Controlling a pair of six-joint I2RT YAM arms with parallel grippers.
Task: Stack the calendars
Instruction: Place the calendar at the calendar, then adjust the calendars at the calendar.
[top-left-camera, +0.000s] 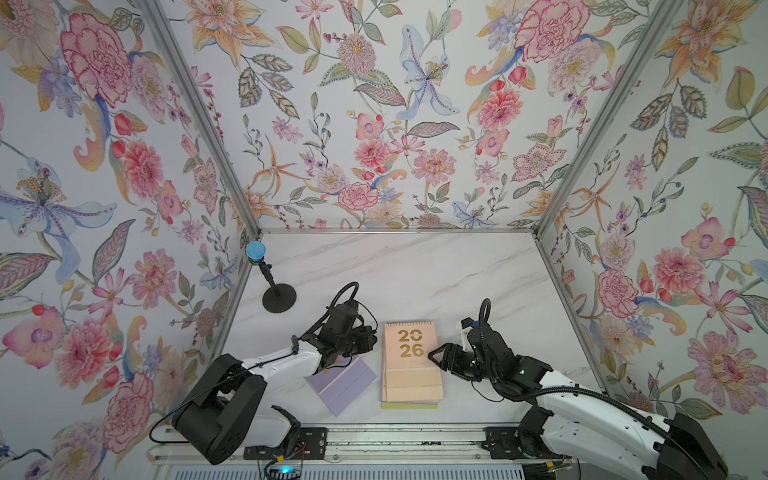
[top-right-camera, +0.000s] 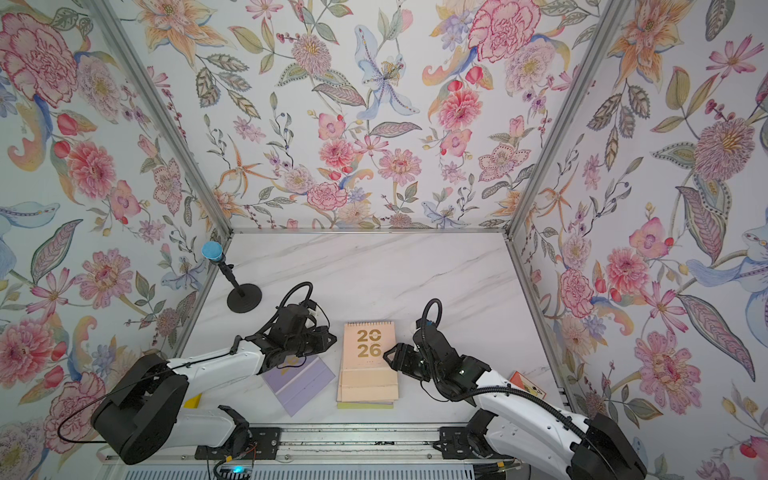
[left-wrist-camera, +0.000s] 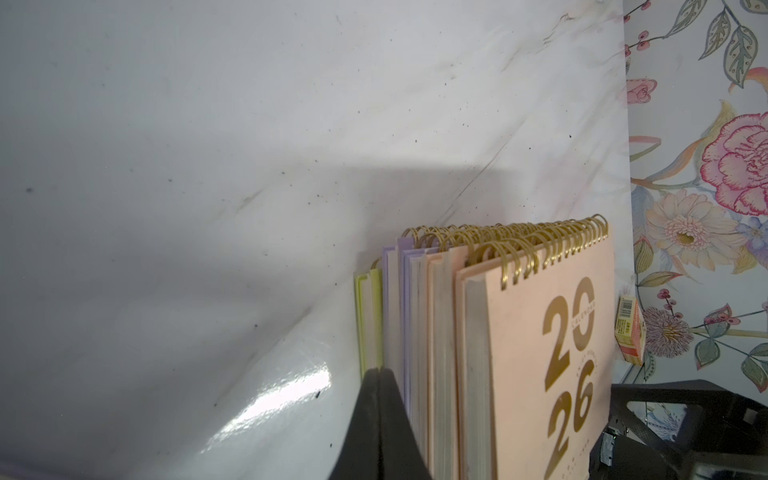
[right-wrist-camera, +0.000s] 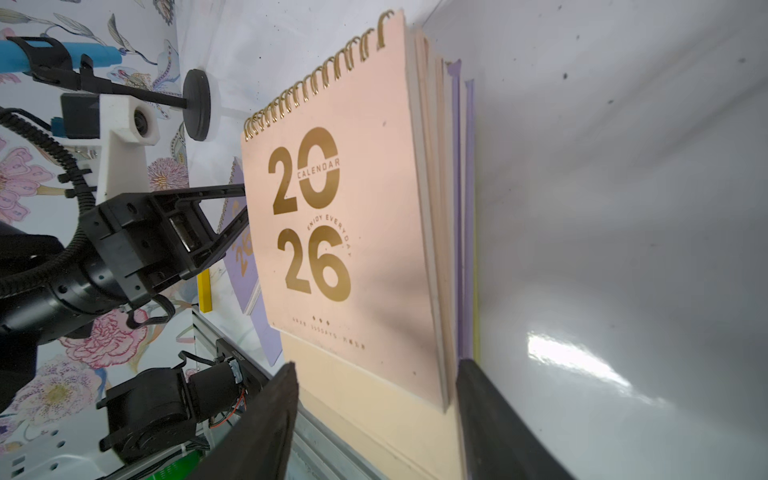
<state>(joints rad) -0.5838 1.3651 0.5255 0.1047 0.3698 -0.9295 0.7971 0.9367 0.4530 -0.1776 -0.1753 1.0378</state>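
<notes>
A stack of calendars lies at the table's front middle, with a peach calendar (top-left-camera: 409, 357) printed "2026" on top and a yellow-green one (top-left-camera: 409, 405) at the bottom; lilac edges (left-wrist-camera: 405, 299) show between. A separate lilac calendar (top-left-camera: 338, 382) lies left of the stack, partly under my left arm. My left gripper (top-left-camera: 371, 332) is shut and empty, its fingertips (left-wrist-camera: 378, 374) against the stack's left side. My right gripper (right-wrist-camera: 376, 370) is open at the stack's right edge, one finger above the peach cover and the other by the table.
A black microphone stand (top-left-camera: 278, 297) with a blue head stands at the back left. An orange-red card box (top-right-camera: 528, 384) lies by the right wall. A small yellow bar (top-right-camera: 193, 401) sits near the left arm's base. A metal rail (top-left-camera: 374, 440) runs along the front edge.
</notes>
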